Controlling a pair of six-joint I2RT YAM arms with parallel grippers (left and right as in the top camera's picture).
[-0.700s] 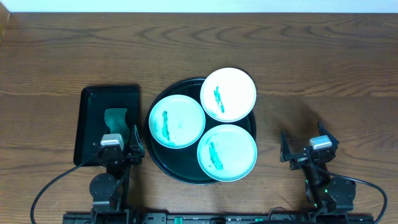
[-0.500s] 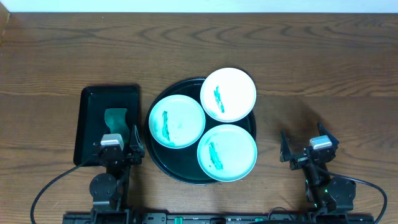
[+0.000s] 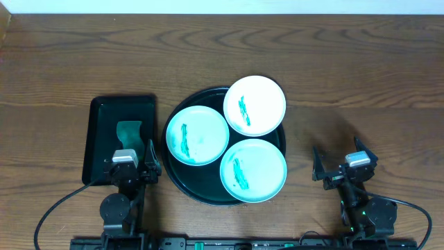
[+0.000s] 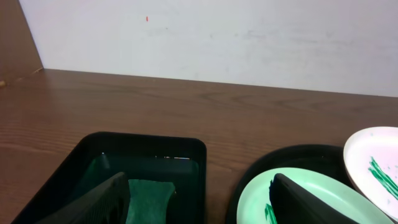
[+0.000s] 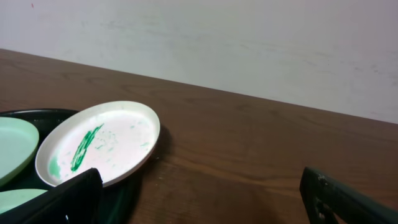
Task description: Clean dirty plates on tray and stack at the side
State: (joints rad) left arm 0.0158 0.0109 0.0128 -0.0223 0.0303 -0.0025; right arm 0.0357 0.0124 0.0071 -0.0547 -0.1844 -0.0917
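Note:
The round dark tray [image 3: 182,182] holds three plates, each with a teal smear. A mint plate [image 3: 197,135] lies at its left, a mint plate [image 3: 253,170] at its front, a white plate [image 3: 254,105] at its back. My left gripper [image 3: 129,157] is open and empty at the table's front left, left of the tray. My right gripper [image 3: 340,161] is open and empty at the front right. The left wrist view shows the left mint plate [image 4: 298,193] and the white plate [image 4: 379,165]. The right wrist view shows the white plate [image 5: 99,142].
A rectangular dark tray [image 3: 104,111] with a green cloth [image 3: 129,130] stands left of the round tray. It also shows in the left wrist view [image 4: 149,146] with the cloth [image 4: 149,199]. A white wall runs behind the table.

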